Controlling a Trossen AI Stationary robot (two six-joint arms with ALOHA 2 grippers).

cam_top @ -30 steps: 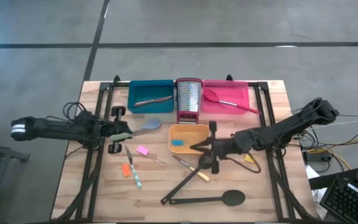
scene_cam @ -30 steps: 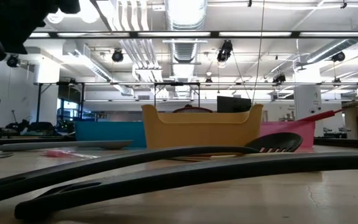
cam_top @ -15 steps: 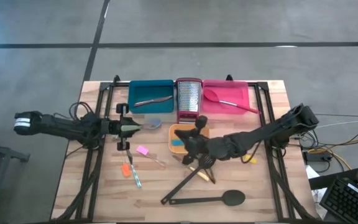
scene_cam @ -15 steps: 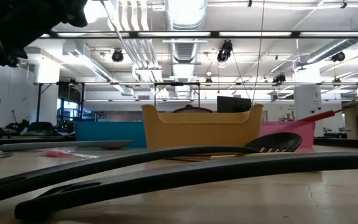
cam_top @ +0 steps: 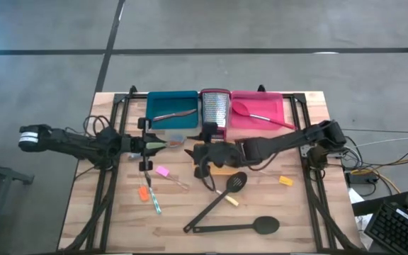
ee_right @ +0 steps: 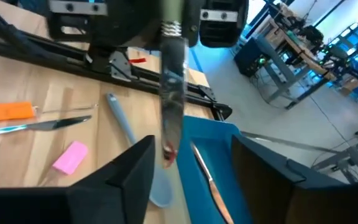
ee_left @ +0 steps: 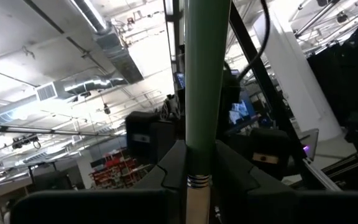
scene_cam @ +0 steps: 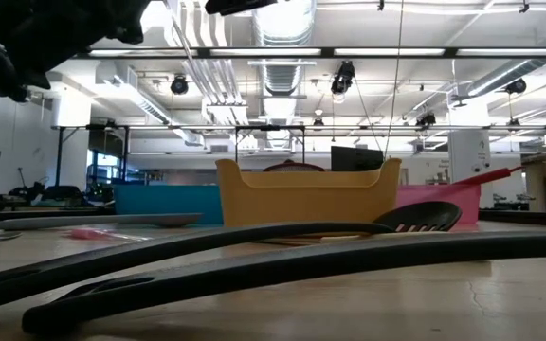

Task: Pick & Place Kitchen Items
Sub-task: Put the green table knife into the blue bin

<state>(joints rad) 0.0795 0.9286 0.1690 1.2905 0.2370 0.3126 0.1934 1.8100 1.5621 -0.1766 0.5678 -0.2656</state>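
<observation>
Between our right gripper [cam_top: 205,157] fingers, spread wide, nothing held; it hovers over orange tray [cam_top: 223,168]. Our left gripper [cam_top: 149,145] clamps thin green-handled tool [ee_left: 205,81] just before teal tray [cam_top: 171,108]. Tool looks light, stiff, slim, likely slippery; we judge mid-handle hold best.

A teal tray [cam_top: 170,100], steel grater [cam_top: 215,108] and pink tray [cam_top: 275,103] line the table's [cam_top: 310,219] far edge.

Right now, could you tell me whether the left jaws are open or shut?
Shut on a green-handled utensil: the left wrist view shows the jaws pressing its handle from both sides.
</observation>
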